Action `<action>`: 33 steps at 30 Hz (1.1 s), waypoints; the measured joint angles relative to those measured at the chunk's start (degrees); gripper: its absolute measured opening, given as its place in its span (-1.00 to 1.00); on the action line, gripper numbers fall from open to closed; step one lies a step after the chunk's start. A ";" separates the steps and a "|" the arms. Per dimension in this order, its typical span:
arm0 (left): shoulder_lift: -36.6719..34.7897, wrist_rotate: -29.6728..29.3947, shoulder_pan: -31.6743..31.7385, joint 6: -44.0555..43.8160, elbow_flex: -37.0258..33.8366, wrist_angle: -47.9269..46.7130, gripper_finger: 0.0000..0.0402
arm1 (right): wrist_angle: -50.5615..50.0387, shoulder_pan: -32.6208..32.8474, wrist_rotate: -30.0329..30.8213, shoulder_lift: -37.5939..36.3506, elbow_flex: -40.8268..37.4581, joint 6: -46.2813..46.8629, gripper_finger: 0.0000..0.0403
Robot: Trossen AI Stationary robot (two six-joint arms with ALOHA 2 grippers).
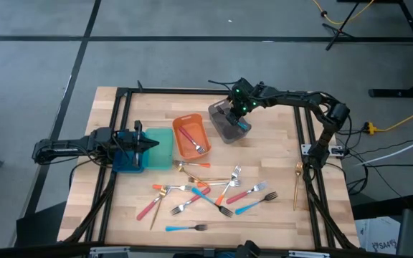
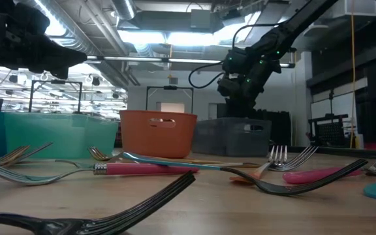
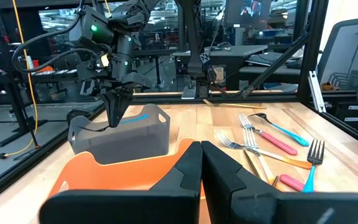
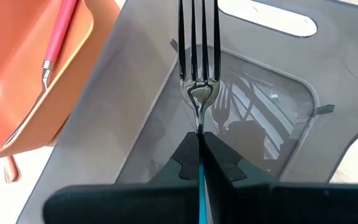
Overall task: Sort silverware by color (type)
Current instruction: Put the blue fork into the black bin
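Most of the silverware [image 1: 206, 195] lies in a loose pile at the near side of the desk [image 1: 278, 143], some forks crossing. The left gripper [image 1: 140, 141] waits over the teal bin [image 1: 162, 147], jaws together. Farther back, the right gripper [image 4: 200, 163] has its jaws clamped on a blue-handled fork [image 4: 199, 62], held nearly level over the grey bin [image 4: 272, 74]. The fork could catch the bin wall and tip it. The orange bin [image 1: 190, 136] sits close beside it, so room there is tight.
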 joint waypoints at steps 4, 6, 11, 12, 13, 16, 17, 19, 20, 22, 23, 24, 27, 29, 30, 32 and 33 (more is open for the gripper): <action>0.00 0.00 0.00 0.02 0.00 0.00 -0.99 | 0.00 0.00 0.00 0.00 0.00 0.00 -1.00; 0.00 0.00 0.00 0.00 0.00 -0.02 -0.99 | -0.01 0.00 0.04 0.00 0.00 0.00 -1.00; 0.00 0.00 0.00 0.00 0.00 -0.02 -0.99 | 0.09 -0.02 3.08 0.44 0.00 -0.05 -1.00; 0.00 -0.02 0.00 0.00 0.00 0.00 -0.99 | 0.05 -0.02 3.10 0.95 0.00 -0.07 -1.00; 0.00 0.00 -0.01 0.00 0.00 0.00 -0.99 | 0.03 -0.02 2.97 1.55 0.00 -0.05 -1.00; 0.00 -0.04 0.00 0.00 0.00 0.00 -0.99 | -0.23 0.00 1.08 3.04 -0.09 -0.02 -1.00; -0.01 -0.03 -0.02 0.01 0.00 0.00 -0.99 | -0.15 0.00 0.67 3.32 -0.09 0.00 -1.00; -0.01 -0.03 -0.01 -0.02 0.00 0.00 -0.99 | 0.20 0.00 0.65 3.92 -0.09 -0.02 -1.00; 0.00 -0.03 -0.02 -0.02 0.00 0.00 -0.99 | 0.27 0.00 0.69 4.16 -0.09 -0.02 -1.00; 0.00 -0.02 0.00 -0.04 0.00 0.00 -0.99 | 0.51 0.00 1.15 4.76 -0.09 -0.02 -1.00; 0.00 -0.02 -0.02 -0.04 0.00 0.00 -0.99 | 0.50 0.00 1.18 4.90 -0.09 -0.02 -1.00; 0.00 -0.04 0.00 -0.04 0.00 0.00 -0.99 | 0.34 0.00 1.61 5.11 -0.09 -0.04 -1.00; 0.00 -0.07 -0.01 -0.04 0.00 0.00 -0.99 | 0.38 0.00 2.07 5.75 -0.06 -0.02 -1.00; 0.00 -0.02 -0.01 -0.06 0.00 0.02 -0.99 | 0.61 0.00 2.65 6.09 -0.07 -0.07 -1.00; 0.00 -0.04 -0.01 -0.04 0.00 0.00 -0.99 | 0.57 0.00 2.64 6.12 -0.07 -0.07 -1.00; -0.02 -0.06 -0.01 -0.07 0.00 0.02 -0.99 | 0.45 0.00 2.67 6.12 -0.07 -0.07 -1.00; -0.01 -0.04 -0.02 -0.04 0.00 0.02 -0.99 | 0.54 0.00 2.65 6.12 -0.07 -0.07 -1.00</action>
